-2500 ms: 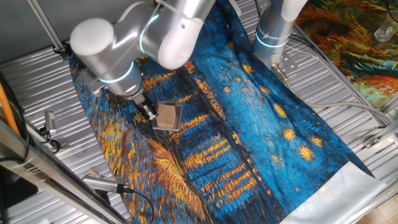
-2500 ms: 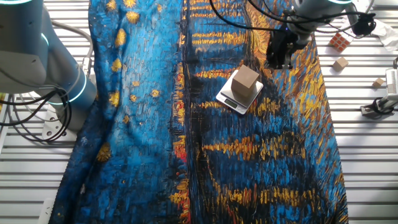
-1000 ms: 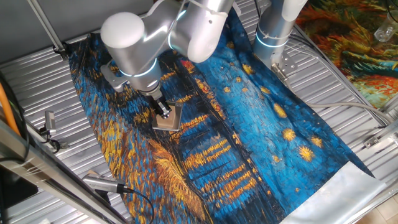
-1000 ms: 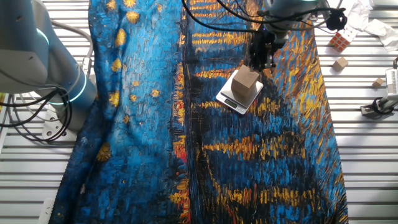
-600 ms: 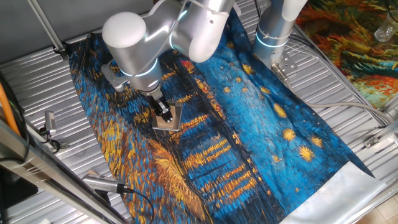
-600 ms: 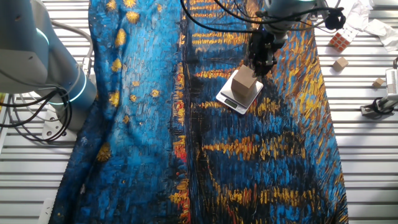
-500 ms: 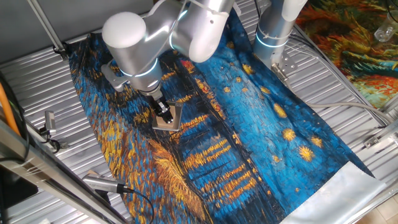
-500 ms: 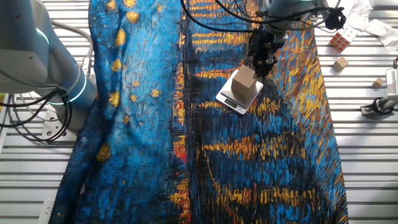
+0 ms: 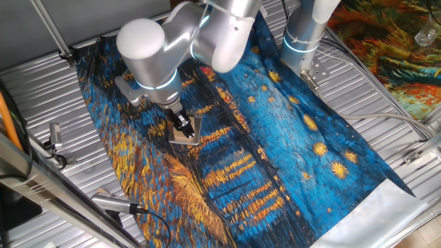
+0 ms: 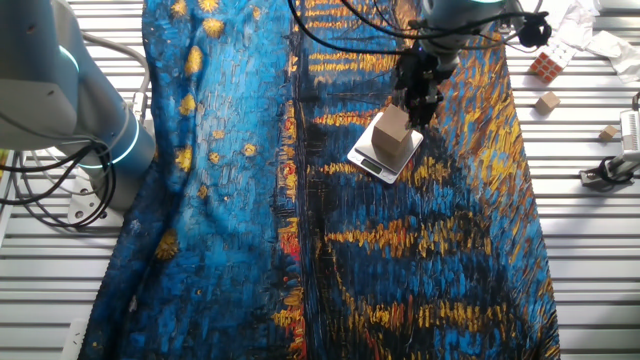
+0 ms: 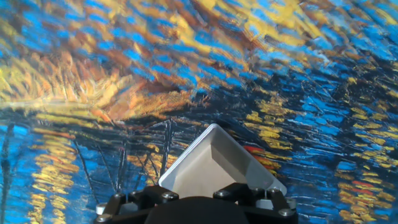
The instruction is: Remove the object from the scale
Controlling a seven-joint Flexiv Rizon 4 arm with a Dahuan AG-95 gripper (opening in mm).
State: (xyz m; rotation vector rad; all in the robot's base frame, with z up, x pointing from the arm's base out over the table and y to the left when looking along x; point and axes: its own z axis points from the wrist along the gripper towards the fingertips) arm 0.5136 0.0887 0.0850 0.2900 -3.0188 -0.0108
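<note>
The tan block (image 10: 394, 128) stands on the grey scale (image 10: 366, 160), which lies on the blue-and-yellow painted cloth (image 10: 240, 200). My gripper (image 10: 413, 105) is right over the block's far top edge, fingers pointing down, and looks open around it. In one fixed view the gripper (image 9: 182, 126) covers most of the block (image 9: 193, 129). In the hand view the block (image 11: 208, 180) fills the space just in front of the black gripper body (image 11: 193, 210), with the scale's pale rim (image 11: 183, 163) showing round it. The fingertips themselves are hidden.
A second arm's base (image 10: 95, 115) stands at the cloth's left edge. Small loose cubes (image 10: 546, 67) lie on the ribbed metal table (image 10: 590, 230) to the right. A metal clamp (image 10: 612, 168) sits at the far right.
The gripper came from beside the scale to over the block, then edged slightly lower and closer onto it. The block and scale have not moved.
</note>
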